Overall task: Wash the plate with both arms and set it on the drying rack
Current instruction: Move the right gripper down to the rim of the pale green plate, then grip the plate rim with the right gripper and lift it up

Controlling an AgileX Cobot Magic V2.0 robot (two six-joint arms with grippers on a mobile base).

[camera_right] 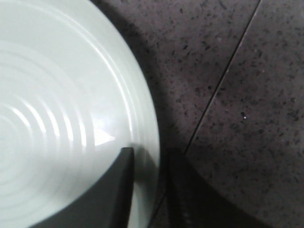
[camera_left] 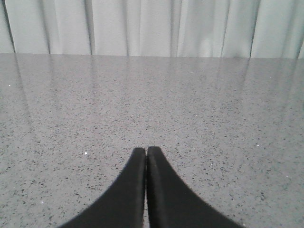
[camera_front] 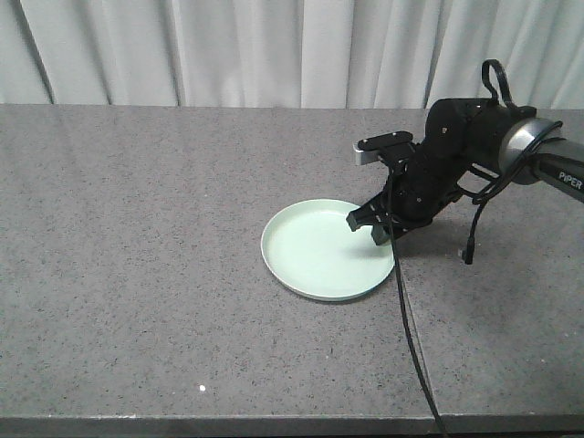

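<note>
The pale mint-green plate (camera_front: 319,260) lies flat on the dark speckled counter, a little right of centre. My right gripper (camera_front: 368,228) comes in from the right and is shut on the plate's right rim. In the right wrist view one finger (camera_right: 118,190) rests inside the plate (camera_right: 57,95) and the other sits just outside the rim, with my right gripper (camera_right: 149,154) straddling it. My left gripper (camera_left: 146,149) is shut with nothing between its fingers, low over bare counter; it does not show in the front view. The drying rack is out of view.
A seam (camera_front: 406,310) in the counter runs from the plate's right edge to the front edge, and a black cable (camera_front: 412,342) hangs along it. White curtains (camera_front: 274,46) close off the back. The counter's front edge (camera_front: 274,422) is near.
</note>
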